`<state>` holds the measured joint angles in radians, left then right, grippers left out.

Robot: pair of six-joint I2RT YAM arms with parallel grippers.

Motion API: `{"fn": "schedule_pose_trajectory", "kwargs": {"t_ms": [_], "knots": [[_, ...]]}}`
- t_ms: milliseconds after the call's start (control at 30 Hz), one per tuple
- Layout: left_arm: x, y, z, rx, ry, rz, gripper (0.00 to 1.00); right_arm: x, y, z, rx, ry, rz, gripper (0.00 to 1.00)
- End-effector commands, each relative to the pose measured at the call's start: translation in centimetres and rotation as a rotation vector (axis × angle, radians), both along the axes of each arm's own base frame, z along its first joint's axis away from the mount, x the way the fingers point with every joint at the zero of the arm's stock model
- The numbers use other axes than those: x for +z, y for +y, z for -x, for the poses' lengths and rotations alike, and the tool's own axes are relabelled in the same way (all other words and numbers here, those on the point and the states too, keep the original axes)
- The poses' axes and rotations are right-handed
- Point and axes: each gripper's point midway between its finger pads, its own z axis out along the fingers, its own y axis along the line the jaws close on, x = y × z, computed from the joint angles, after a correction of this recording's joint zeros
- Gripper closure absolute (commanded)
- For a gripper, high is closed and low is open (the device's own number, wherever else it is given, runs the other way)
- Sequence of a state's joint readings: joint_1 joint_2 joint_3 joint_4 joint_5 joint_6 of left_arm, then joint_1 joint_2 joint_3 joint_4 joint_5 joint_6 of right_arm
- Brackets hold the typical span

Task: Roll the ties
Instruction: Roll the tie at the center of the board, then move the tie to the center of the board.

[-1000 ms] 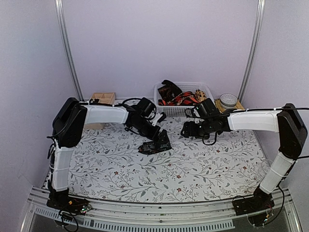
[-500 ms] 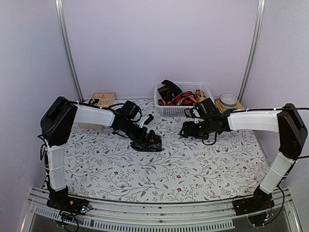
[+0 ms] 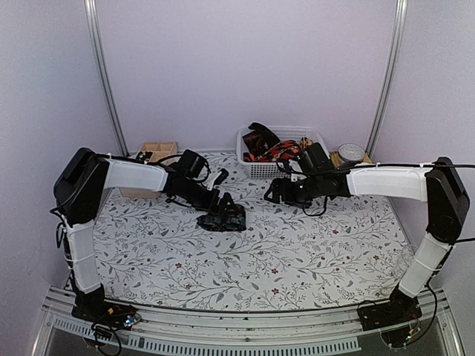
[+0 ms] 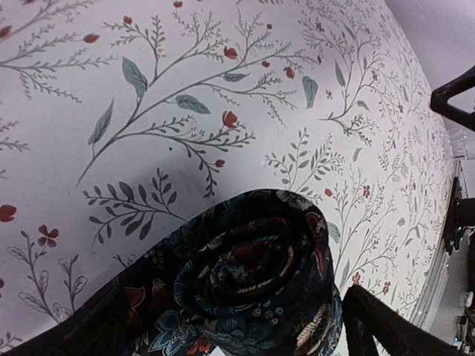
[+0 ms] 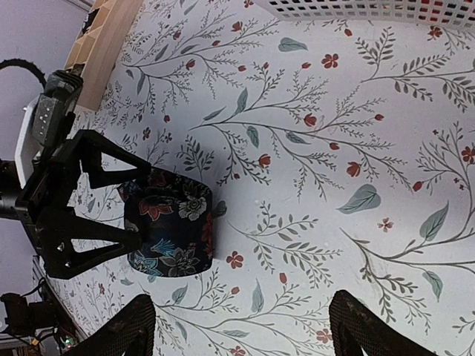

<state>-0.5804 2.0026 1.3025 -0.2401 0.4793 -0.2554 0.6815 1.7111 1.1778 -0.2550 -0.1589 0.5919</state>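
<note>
So, biggest first: the leafy-print desk (image 3: 312,259) fills most of my top view. The left arm (image 3: 133,176) reaches in from the left and ends low, a bit left of the desk's middle. The right arm (image 3: 386,182) comes in from the right, with its wrist hanging just in front of the basket (image 3: 256,169).

That white mesh basket sits at the back edge, centre-right. It holds a heap of ties (image 3: 271,148), dark and red-black prints poking up over the rim. A wooden tray (image 3: 157,150) with square compartments sits at the back left, well apart from the basket and partly behind the left arm. Just right of the basket is a round grey thing (image 3: 350,153); I can't tell what it is.

Smallest is the roll (image 3: 223,219), one dark floral tie coiled up tight. It's down on the desk a little left of centre, as far as I can tell. The left jaws are open around it. On my left wrist feed the coil fills the gap between the two fingers (image 4: 378,326), one on each side, with the spiral end facing the camera.

The right jaws are released and spread wide with nothing between them. They hang over bare desk, well apart from the roll.
</note>
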Motion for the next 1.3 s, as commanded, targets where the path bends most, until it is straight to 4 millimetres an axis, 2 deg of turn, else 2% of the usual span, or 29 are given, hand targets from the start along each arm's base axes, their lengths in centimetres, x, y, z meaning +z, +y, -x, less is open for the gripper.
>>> {"fn": "schedule_pose_trajectory", "kwargs": {"t_ms": [0, 67, 167, 300, 433, 500, 567, 600, 633, 733, 1267], "knots": [[3.4, 0.9, -1.7, 0.055, -0.083, -0.004, 0.00, -2.3, 2.0, -0.1, 0.014, 0.083, -0.022, 0.19], [3.7, 1.4, -1.8, 0.076, -0.094, -0.023, 0.00, -3.5, 2.7, 0.2, 0.027, 0.117, -0.021, 0.19], [4.9, 2.5, -1.6, 0.116, -0.121, -0.028, 0.00, -3.6, 4.4, 0.0, 0.055, 0.139, -0.049, 0.20], [5.5, 4.6, -0.8, 0.177, -0.109, 0.003, 0.00, -4.3, 6.4, 0.7, 0.105, 0.172, -0.073, 0.30], [3.2, 7.0, 0.8, 0.212, -0.049, -0.003, 0.00, -5.0, 7.6, 1.1, 0.134, 0.194, -0.079, 0.45], [2.0, 7.9, 1.2, 0.224, -0.026, -0.009, 0.04, -5.4, 7.6, 1.1, 0.131, 0.203, -0.076, 0.56], [0.8, 8.7, 1.5, 0.239, -0.007, -0.019, 0.08, -5.8, 7.6, 1.1, 0.129, 0.212, -0.070, 0.62], [0.1, 9.0, 1.6, 0.240, 0.008, -0.022, 0.13, -5.9, 7.7, 1.2, 0.133, 0.217, -0.071, 0.64], [-0.3, 9.0, 1.6, 0.239, 0.017, -0.024, 0.20, -6.2, 7.8, 1.3, 0.138, 0.224, -0.070, 0.65], [-1.3, 9.2, 1.6, 0.235, 0.025, -0.045, 0.30, -6.8, 8.4, 1.5, 0.158, 0.239, -0.057, 0.66], [-5.0, 10.2, 0.6, 0.234, 0.036, -0.171, 0.46, -7.2, 11.0, 2.2, 0.225, 0.250, -0.073, 0.76]]}}
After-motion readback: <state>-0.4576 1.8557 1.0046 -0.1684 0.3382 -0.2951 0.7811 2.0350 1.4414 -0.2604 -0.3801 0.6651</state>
